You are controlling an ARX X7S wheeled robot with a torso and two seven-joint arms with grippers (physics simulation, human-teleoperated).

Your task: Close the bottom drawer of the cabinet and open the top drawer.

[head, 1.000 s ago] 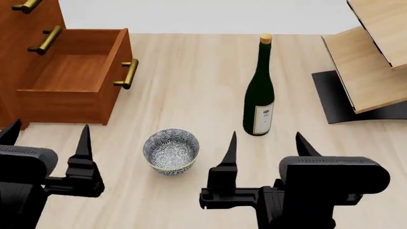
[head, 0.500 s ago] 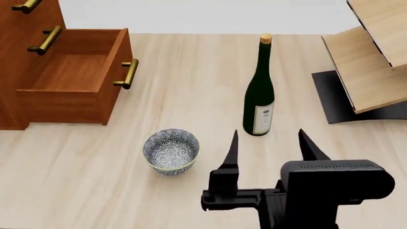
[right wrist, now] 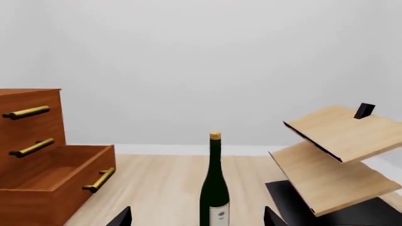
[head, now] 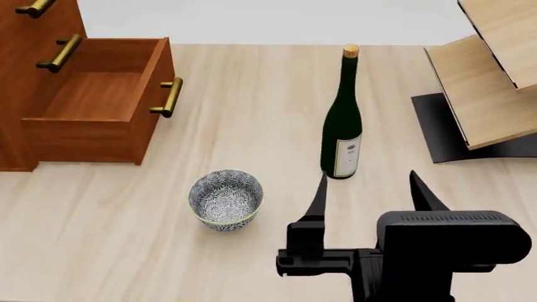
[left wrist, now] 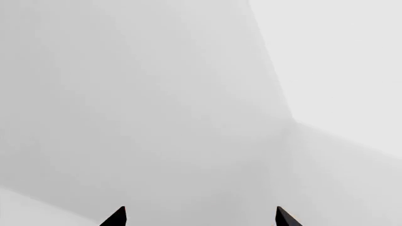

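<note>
The reddish-brown cabinet (head: 17,94) stands at the table's far left. Its bottom drawer (head: 92,100) is pulled out and empty, brass handle (head: 168,96) facing right. The top drawer (right wrist: 31,106) sits flush with the cabinet front, as does the middle one. My right gripper (head: 369,189) is open and empty, low in the head view, well right of the cabinet and in front of a green bottle (head: 343,126). The left gripper (left wrist: 201,216) is open, shows only in its wrist view, and faces a blank grey wall.
A patterned bowl (head: 225,198) sits between the open drawer and my right gripper. The bottle (right wrist: 215,188) stands upright straight ahead of the right fingers. A pale wooden rack (head: 487,94) on a black base (head: 441,126) fills the right side.
The left gripper has gone out of the head view. My right gripper has shifted slightly rightward and lower in the view, still open. The drawers have not moved.
</note>
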